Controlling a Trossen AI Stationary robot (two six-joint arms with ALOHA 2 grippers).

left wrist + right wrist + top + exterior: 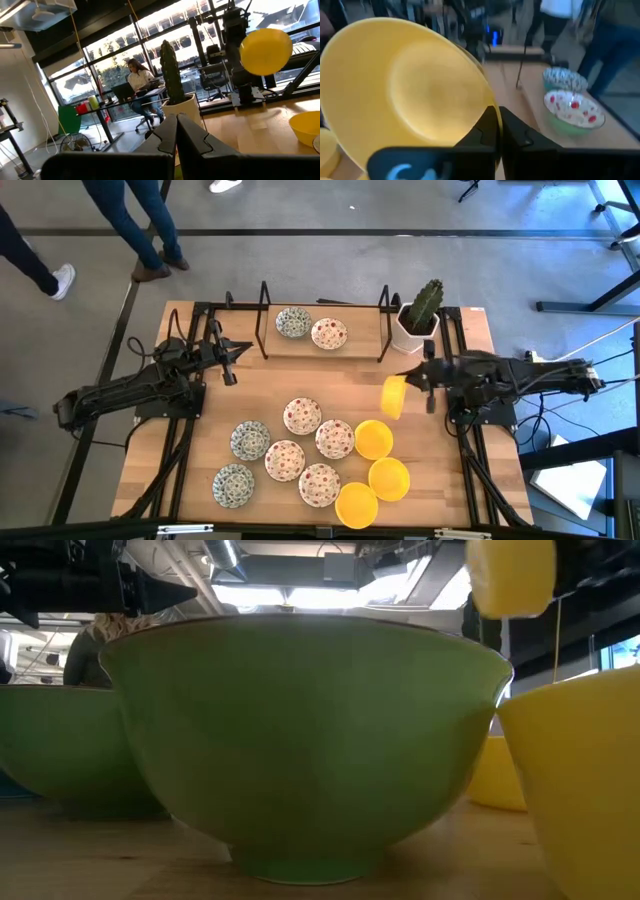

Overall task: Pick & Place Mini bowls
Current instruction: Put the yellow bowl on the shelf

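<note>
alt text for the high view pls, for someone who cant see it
Overhead view of a wooden table: the right gripper holds a yellow mini bowl on edge above nine bowls; two more sit by the rack. The left gripper waits, shut, at the left.

- The table (250, 395) is pale, matt wood.
- The yellow mini bowl (405, 90) beside the cactus pot (415, 330) looks smooth and faintly glossy.
</note>
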